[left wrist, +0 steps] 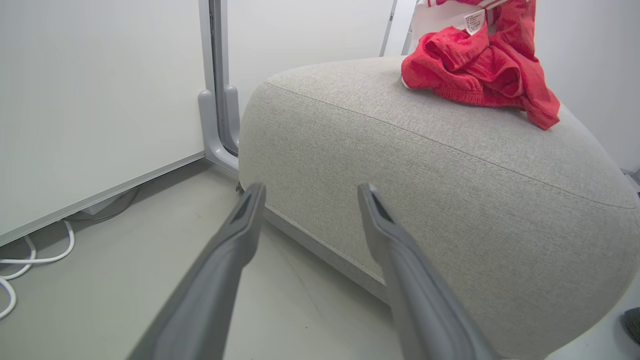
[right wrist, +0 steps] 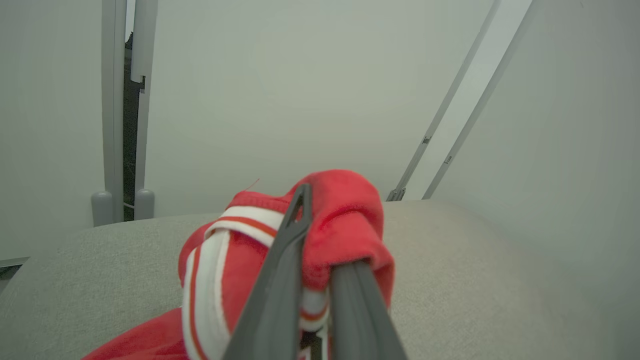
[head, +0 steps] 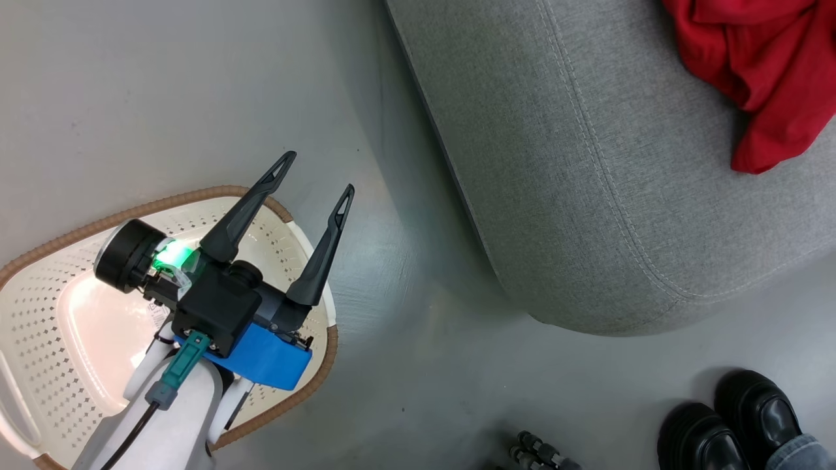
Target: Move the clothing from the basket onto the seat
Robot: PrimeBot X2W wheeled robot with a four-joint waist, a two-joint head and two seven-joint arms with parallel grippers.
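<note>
Grey seat [right wrist: 100, 260]; red clothing [right wrist: 345, 215] clamped in right claw [right wrist: 322, 225], bunched over it.

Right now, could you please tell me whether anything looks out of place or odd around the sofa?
Nothing looks damaged or spilled. The clothing lies crumpled in a heap on the sofa, and a person's black shoes stand on the floor near the sofa's corner.

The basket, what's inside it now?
The basket shows a bare cream floor and holey walls. The open left gripper and its pale arm hang over its right part, so what lies under them is hidden.
</note>
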